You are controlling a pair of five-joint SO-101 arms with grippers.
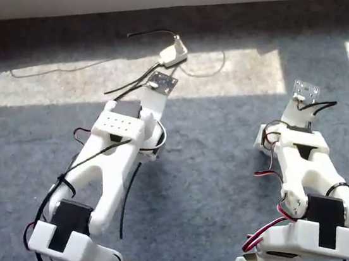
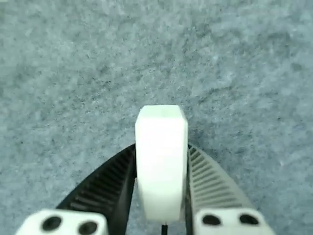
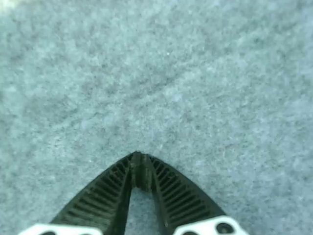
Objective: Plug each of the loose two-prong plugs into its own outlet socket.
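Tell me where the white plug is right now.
In the left wrist view, the white plug sits clamped in the left claw, above grey carpet.

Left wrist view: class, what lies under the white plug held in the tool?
Around the white plug, gripped by the left tool, grey carpet shows. The patch directly beneath the plug is covered, and its prongs cannot be seen.
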